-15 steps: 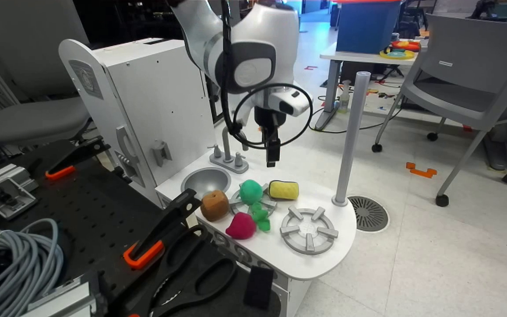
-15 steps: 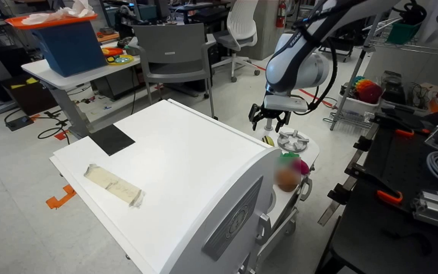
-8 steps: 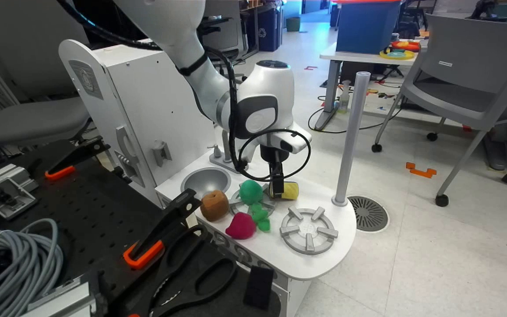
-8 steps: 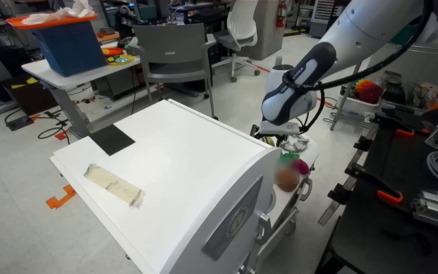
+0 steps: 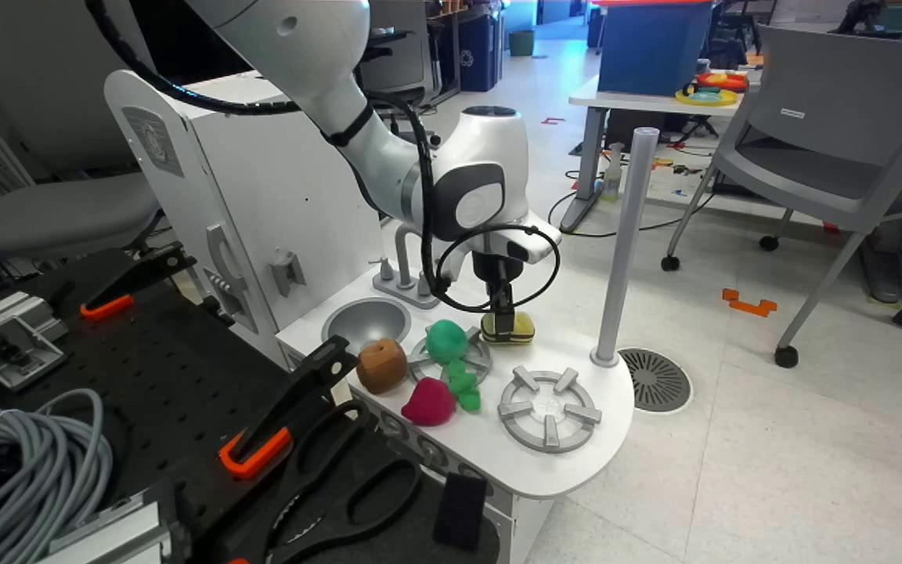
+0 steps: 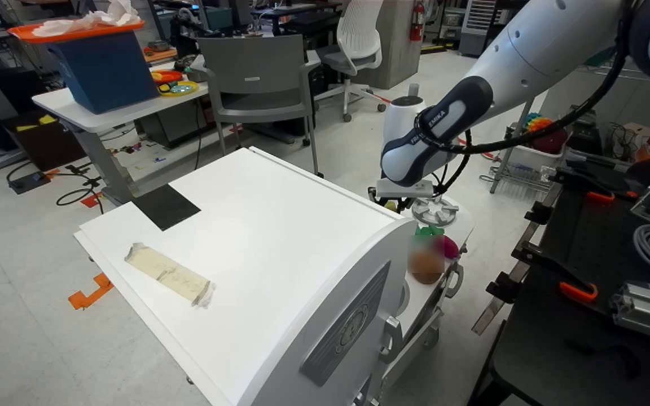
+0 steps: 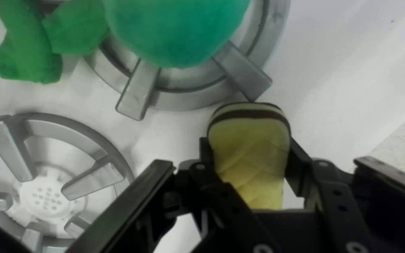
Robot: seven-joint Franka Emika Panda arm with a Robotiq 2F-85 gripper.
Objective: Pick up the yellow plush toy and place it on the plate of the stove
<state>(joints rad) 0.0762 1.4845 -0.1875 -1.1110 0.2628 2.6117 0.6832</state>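
Observation:
My gripper (image 7: 250, 154) is closing on the yellow plush toy (image 7: 251, 165), its two black pads at the toy's long sides. A dark stripe edges the toy's far end in the wrist view. In an exterior view the toy (image 5: 524, 327) shows on both sides of a dark finger at the countertop's back edge; whether it touches the surface I cannot tell. The bare plate of the stove (image 5: 551, 431), a grey spoked ring, lies nearer the rounded front end of the white stove (image 5: 576, 470). In the wrist view this plate (image 7: 90, 179) is left of the gripper.
A green ball (image 5: 446, 341) sits on another burner (image 7: 188, 96) beside the toy. Near it are a green leafy piece (image 5: 463, 384), a pink toy (image 5: 429, 403) and a brown toy (image 5: 381, 366). A grey post (image 5: 627, 251) rises from the counter; a faucet (image 5: 404, 262) stands behind the basin.
The arm has come down onto the yellow toy and the jaws are closing around it. The toy has shifted slightly towards the counter's back edge and turned, showing its dark seam.

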